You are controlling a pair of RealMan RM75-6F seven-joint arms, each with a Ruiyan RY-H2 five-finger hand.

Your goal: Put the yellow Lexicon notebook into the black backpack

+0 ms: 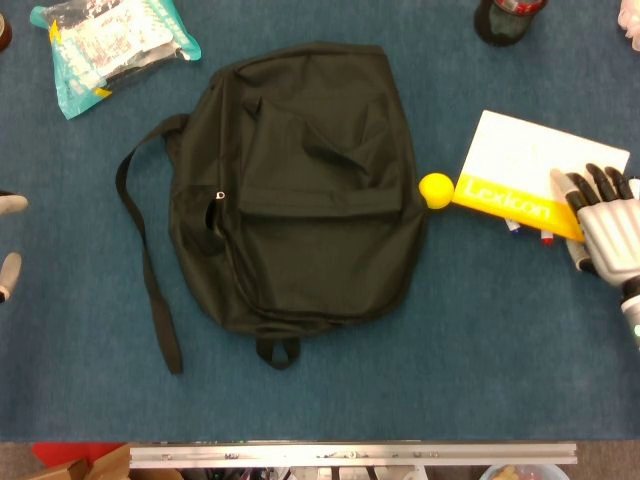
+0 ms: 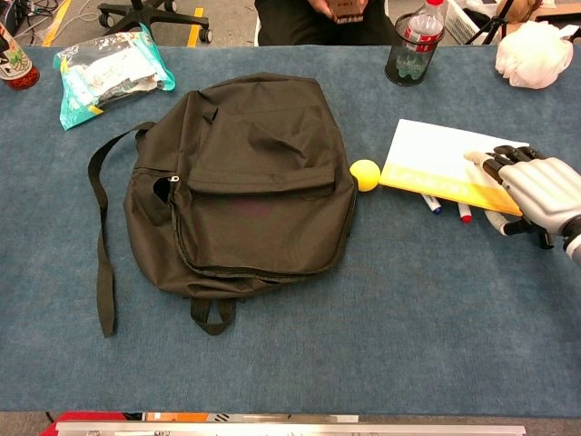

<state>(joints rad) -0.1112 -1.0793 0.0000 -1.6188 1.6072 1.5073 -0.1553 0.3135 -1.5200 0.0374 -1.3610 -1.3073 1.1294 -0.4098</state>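
Note:
The black backpack (image 1: 300, 190) (image 2: 254, 182) lies flat in the middle of the blue table, zipped side up, its strap trailing left. The yellow-and-white Lexicon notebook (image 1: 520, 165) (image 2: 436, 159) sits to its right, yellow band toward me. My right hand (image 1: 608, 235) (image 2: 540, 195) grips the notebook's right end, fingers on top and thumb below its edge. That end looks slightly raised. Only the fingertips of my left hand (image 1: 6, 238) show at the left edge of the head view, spread and holding nothing.
A yellow ball (image 1: 436, 190) (image 2: 365, 174) touches the notebook's left corner beside the backpack. Two pens (image 1: 528, 231) (image 2: 445, 207) lie just under the notebook's near edge. A snack bag (image 2: 109, 68) is back left, a bottle (image 2: 413, 45) and white cloth (image 2: 534, 50) back right.

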